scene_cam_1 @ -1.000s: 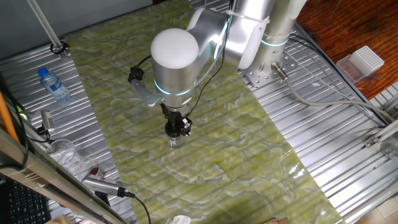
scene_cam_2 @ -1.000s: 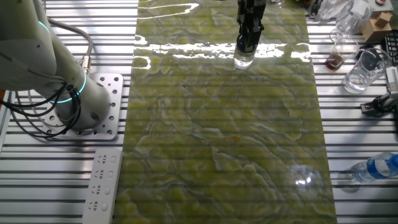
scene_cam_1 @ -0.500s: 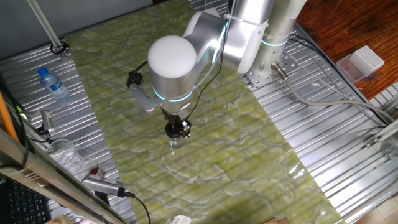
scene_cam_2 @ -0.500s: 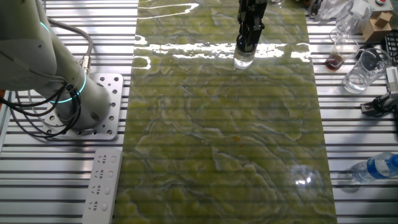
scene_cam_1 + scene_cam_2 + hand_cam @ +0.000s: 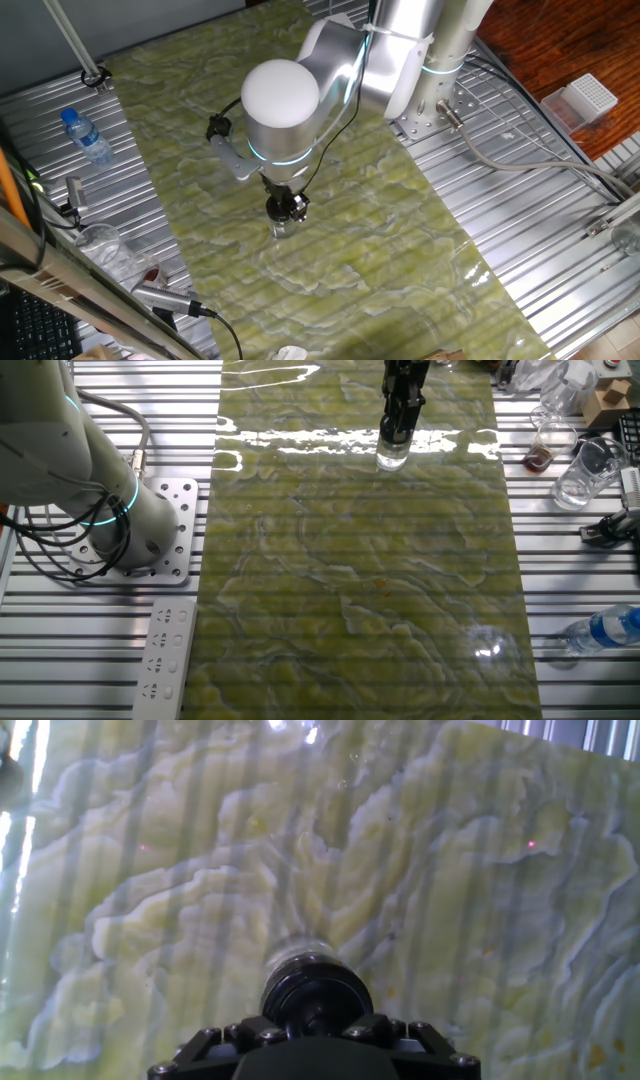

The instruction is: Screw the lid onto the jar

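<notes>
The lid (image 5: 316,995), a small round black cap, sits on the mouth of the jar (image 5: 392,457), a short clear vessel standing upright on a green, marble-patterned mat (image 5: 360,580) that covers the middle of the bench (image 5: 80,650). In the hand view the cap shows as a dark disc with a rim of clear glass just past it, pressed right under the tip of the tool. The pincer (image 5: 396,432) comes straight down onto it, its dark fingers (image 5: 285,207) closed about the cap, though the fingertips themselves are hard to make out in any view, so the grip is judged from how tightly tool and cap meet. In one fixed view the jar is a faint glassy patch (image 5: 281,229) directly beneath the tool, touching the mat. The mat is glossy, with bright glare across its far strip in the other fixed view. To either side the bench is ribbed metal slats. The arm's base (image 5: 150,530) is bolted to a plate on those slats, with a white power strip (image 5: 165,660) lying near it. A clear water bottle with a blue cap (image 5: 86,137) lies well apart from the jar on the slats, and a clutter of clear cups (image 5: 580,470) stands at the bench's edge. Beyond the slats one fixed view shows a reddish wooden floor (image 5: 540,50) with a white box (image 5: 584,100) on it.
</notes>
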{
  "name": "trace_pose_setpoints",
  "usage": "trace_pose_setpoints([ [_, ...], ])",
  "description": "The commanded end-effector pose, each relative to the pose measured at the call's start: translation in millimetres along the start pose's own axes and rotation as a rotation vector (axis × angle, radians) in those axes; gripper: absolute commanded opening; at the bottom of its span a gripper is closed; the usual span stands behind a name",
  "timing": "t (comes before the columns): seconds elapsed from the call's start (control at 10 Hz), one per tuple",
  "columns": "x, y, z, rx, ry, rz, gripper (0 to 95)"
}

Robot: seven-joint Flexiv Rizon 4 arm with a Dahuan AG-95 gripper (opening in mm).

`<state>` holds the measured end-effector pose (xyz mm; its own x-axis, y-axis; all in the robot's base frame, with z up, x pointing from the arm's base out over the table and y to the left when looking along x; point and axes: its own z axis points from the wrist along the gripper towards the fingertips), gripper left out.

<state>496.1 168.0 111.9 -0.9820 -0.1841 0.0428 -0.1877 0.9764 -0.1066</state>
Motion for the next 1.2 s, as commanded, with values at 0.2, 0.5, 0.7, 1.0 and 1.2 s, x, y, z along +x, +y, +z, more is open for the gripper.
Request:
trace_pose_setpoints([
  [0.2, 0.1, 0.6, -0.1, 0.007, 0.001, 0.004, 57.0],
  [0.5, -0.8, 1.2, 0.2, 0.015, 0.003, 0.006, 57.0],
  [0.7, -1.3, 1.4, 0.1, 0.020, 0.008, 0.007, 57.0],
  [1.0, -1.4, 1.5, 0.3, 0.027, 0.013, 0.008, 57.0],
  [1.2, -1.5, 1.6, 0.5, 0.035, 0.012, 0.010, 76.0],
])
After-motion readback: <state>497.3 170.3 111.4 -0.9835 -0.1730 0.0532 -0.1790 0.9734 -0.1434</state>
